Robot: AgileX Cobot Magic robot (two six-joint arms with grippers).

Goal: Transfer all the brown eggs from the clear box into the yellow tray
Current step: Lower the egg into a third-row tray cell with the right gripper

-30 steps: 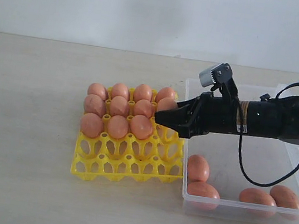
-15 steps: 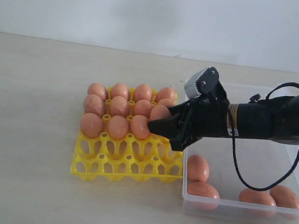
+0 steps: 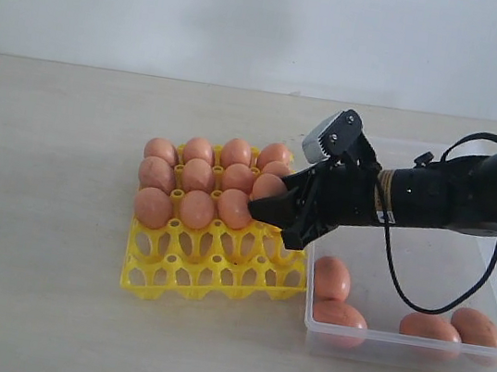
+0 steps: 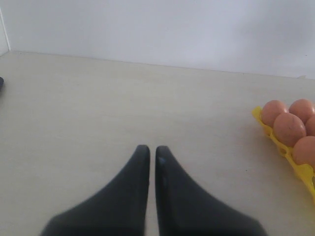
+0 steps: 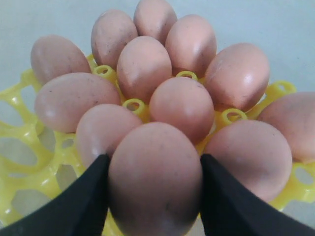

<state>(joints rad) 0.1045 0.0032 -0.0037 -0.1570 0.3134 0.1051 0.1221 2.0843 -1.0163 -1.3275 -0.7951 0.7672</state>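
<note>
Four brown eggs (image 3: 331, 278) in clear box (image 3: 377, 342); right gripper (image 3: 269, 213) clamped a fifth egg (image 3: 267, 188), seated eggs (image 3: 195, 208) crowded yellow tray (image 3: 207, 273) at its 9 o'clock; left gripper (image 4: 148, 152) closed, empty.

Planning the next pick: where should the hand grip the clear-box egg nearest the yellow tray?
Probably across the rounded middle of that egg, coming down from above: the clear box wall and a neighbouring egg crowd its sides.
</note>
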